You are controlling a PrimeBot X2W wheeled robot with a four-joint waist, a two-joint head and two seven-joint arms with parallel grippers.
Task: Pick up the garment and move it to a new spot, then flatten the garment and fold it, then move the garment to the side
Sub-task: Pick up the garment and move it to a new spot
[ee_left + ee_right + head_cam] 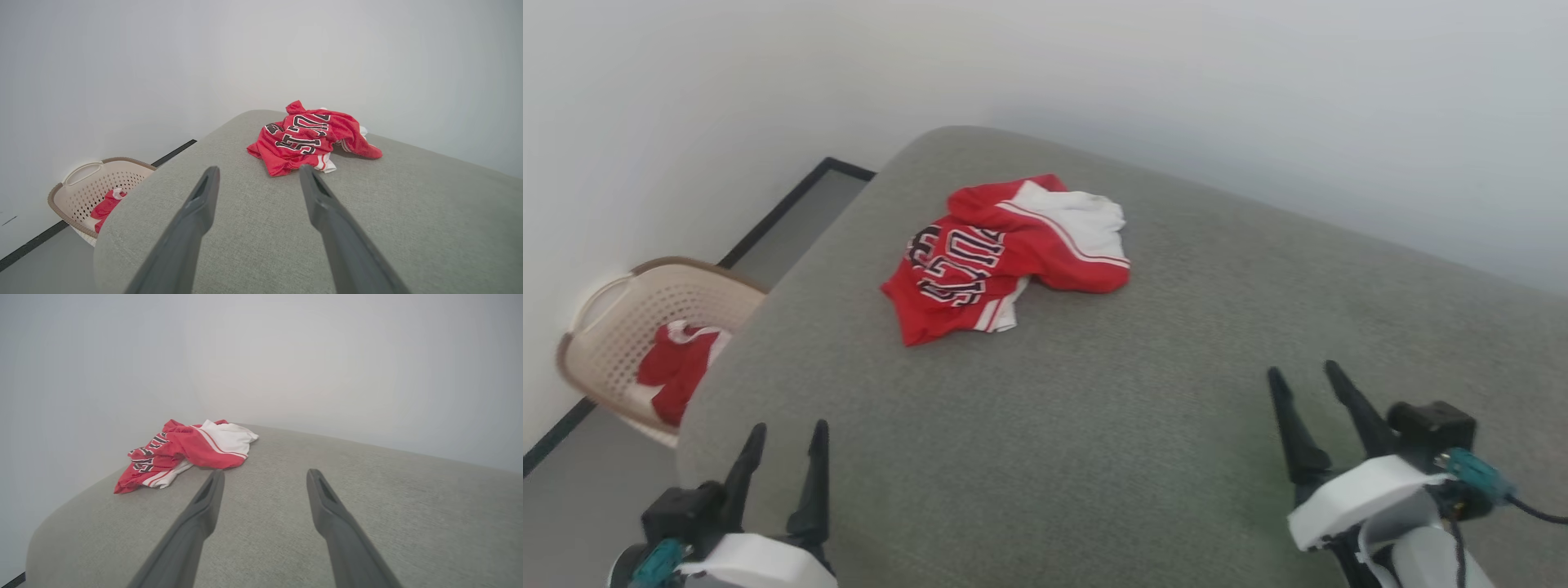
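Both sets of jaws hang spread and empty above the grey surface [1094,425]. The garment [980,261] lies crumpled well ahead, near its far left corner. Pick-up looks not yet begun; next, reach forward and pinch a fold.

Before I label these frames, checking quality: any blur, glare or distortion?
Head view: soft even light, garment slightly blurred, no glare. Left wrist view: sharper, wide-angle lens curving the edge of the grey surface. Right wrist view: flat light, faint shadow under the garment.
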